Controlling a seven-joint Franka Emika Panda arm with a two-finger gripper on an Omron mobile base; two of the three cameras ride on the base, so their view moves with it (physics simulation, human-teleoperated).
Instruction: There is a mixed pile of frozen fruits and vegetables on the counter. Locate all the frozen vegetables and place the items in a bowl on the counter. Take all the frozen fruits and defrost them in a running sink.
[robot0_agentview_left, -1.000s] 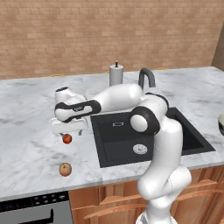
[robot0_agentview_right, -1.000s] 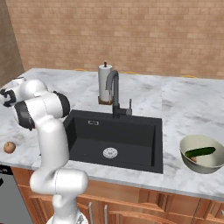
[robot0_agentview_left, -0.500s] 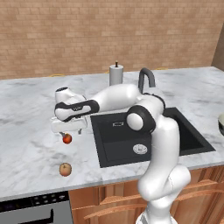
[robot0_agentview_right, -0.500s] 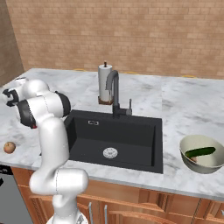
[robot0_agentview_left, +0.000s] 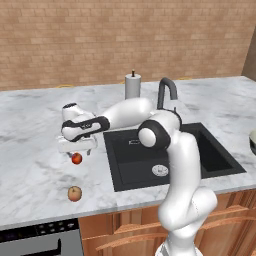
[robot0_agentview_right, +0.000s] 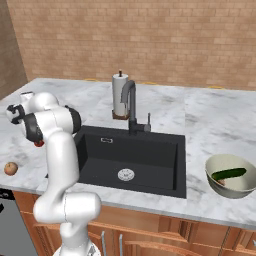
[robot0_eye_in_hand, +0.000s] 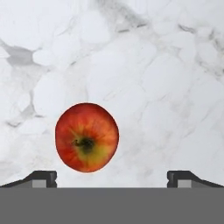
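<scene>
Left base view: we're hovering the gripper (robot0_agentview_left: 79, 150) over the red ball (robot0_agentview_left: 76, 158) on the counter (robot0_agentview_left: 30, 150), left of the sink (robot0_agentview_left: 170, 155); the orange-tan ball (robot0_agentview_left: 74, 193) is sitting nearer the front edge.

Right base view: the bowl (robot0_agentview_right: 231, 175) by the front edge is holding the green stick (robot0_agentview_right: 229, 173) and, we think, the pale lump.

Hand view: the jaws are spread wide, with the ball ahead of them, untouched.

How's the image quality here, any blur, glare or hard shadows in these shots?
Hand view: the red apple is sharp, evenly lit, throwing hardly any shadow on the marble counter. Left base view: soft and slightly coarse, a faint shadow under the open gripper. Right base view: flat light, no glare, the black sink keeps its detail.
</scene>
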